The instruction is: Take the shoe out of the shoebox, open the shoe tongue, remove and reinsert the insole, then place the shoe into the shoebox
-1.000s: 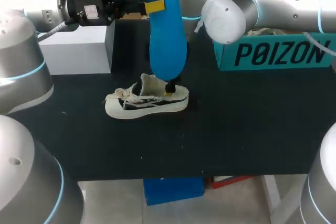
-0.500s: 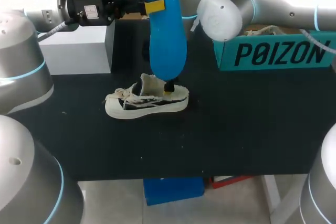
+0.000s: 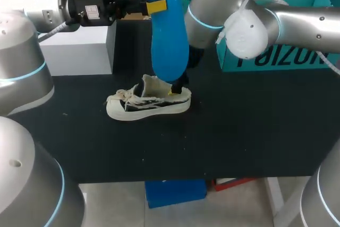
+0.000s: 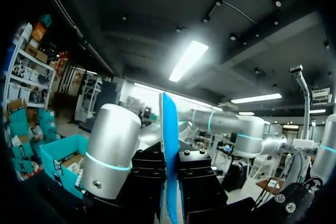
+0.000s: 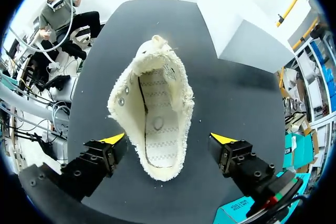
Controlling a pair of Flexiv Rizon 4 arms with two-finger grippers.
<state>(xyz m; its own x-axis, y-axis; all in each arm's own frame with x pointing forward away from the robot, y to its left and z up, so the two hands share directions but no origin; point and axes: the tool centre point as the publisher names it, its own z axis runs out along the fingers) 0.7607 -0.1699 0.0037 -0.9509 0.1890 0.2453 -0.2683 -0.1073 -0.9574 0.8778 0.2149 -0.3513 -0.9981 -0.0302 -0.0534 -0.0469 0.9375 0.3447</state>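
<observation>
- Shoe, white with dark marks on its side, stands on its sole near the middle of the black surface; its toe points to my left; it is outside the shoebox, the teal one that stands open at my far right
- my right claw hangs over the heel end of the shoe and looks down into its opening; the fingers are spread wide, one on each side of the shoe, with a gap between each yellow tip and the frayed rim; inside the shoe the pale stitched bottom shows
- my left claw is high up behind the shoe and pinches the blue insole from two sides; the insole hangs upright, its lower end just above the heel in the head view; in the left wrist view it stands edge-on between the black fingers
- a white box stands on the surface at my far left, well apart from the shoe
</observation>
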